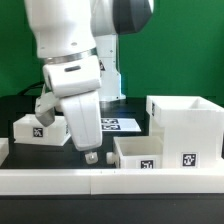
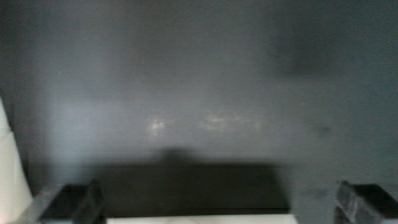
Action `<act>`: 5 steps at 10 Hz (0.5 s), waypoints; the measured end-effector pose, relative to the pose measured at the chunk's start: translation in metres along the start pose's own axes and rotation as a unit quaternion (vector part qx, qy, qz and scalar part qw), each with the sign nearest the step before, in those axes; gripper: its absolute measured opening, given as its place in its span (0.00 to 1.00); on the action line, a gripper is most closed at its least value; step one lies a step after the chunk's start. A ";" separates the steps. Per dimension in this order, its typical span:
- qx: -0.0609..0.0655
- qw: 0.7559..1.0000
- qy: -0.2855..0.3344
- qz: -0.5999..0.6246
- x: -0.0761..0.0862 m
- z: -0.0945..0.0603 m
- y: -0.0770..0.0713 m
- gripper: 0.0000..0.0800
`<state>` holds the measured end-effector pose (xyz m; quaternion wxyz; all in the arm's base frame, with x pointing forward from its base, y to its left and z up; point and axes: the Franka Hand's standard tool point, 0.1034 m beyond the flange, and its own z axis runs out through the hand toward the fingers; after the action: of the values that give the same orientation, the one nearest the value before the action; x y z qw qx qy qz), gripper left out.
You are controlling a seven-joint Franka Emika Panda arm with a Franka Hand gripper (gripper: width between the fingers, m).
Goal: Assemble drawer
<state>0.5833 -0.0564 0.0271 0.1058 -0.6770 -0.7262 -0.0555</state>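
Note:
The drawer set lies in three white parts in the exterior view. The tall boxy shell (image 1: 186,122) stands at the exterior view's right. One low tray (image 1: 143,152) sits just in front of it and to its left, showing a tag. The second tray (image 1: 38,128) lies at the exterior view's left, partly behind the arm. My gripper (image 1: 98,155) points down between the two trays, low over the black table, open and empty. In the wrist view the gripper (image 2: 217,205) shows two dark fingers (image 2: 71,202) set wide apart, with dark table and a white edge between them.
The marker board (image 1: 120,125) lies flat behind the gripper. A long white border rail (image 1: 110,182) runs along the table's front edge and shows as a pale strip in the wrist view (image 2: 196,218). The robot's base stands at the back.

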 end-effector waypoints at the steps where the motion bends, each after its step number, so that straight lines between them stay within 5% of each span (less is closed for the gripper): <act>1: 0.003 1.000 0.001 0.005 0.009 0.005 0.001 0.81; 5: 0.010 1.000 0.006 0.021 0.037 0.015 0.004 0.81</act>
<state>0.5837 -0.0165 0.0204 0.1185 -0.6907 -0.7116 -0.0503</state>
